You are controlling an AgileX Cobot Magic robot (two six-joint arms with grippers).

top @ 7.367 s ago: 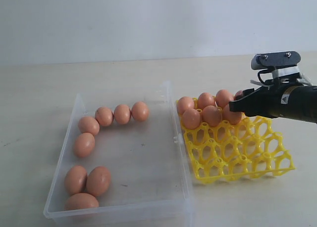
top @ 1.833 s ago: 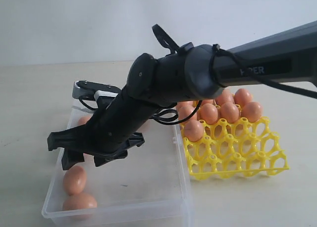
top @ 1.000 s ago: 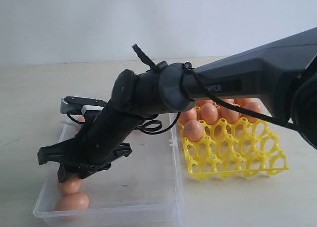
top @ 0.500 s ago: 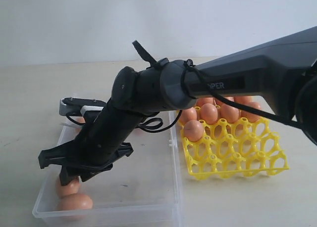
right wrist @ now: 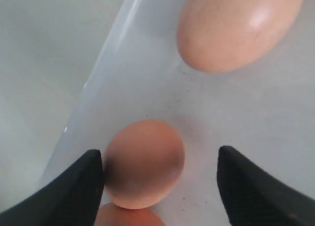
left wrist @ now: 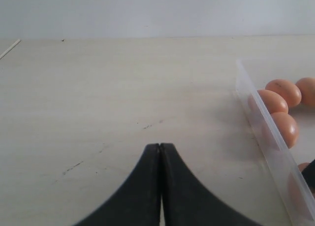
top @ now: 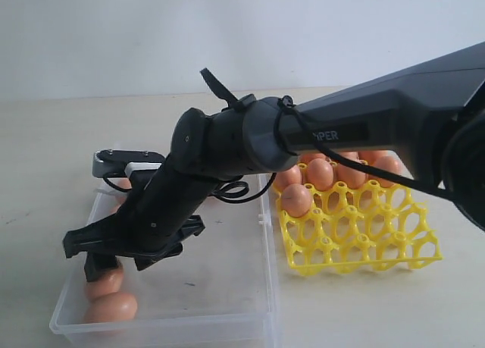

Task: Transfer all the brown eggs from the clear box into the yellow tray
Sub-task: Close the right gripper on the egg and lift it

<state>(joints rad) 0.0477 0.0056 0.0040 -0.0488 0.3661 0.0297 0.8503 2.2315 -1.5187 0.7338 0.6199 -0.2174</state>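
Observation:
My right gripper reaches across into the clear box at its near left corner. It stands open astride a brown egg. That egg lies against one finger and well apart from the other. Two eggs show under the gripper; a second egg lies farther along the box floor. The arm hides other eggs. The yellow tray on the right holds several eggs in its back rows. My left gripper is shut and empty over bare table beside the box wall.
The right arm's thick forearm spans the box and the tray's far side. The tray's front cells hold nothing. Pale table stretches left of the box, where three eggs lie against the wall.
The right arm swung from the tray across into the box and came down over the corner eggs. The box slid a little leftward. In the last half second it barely moved.

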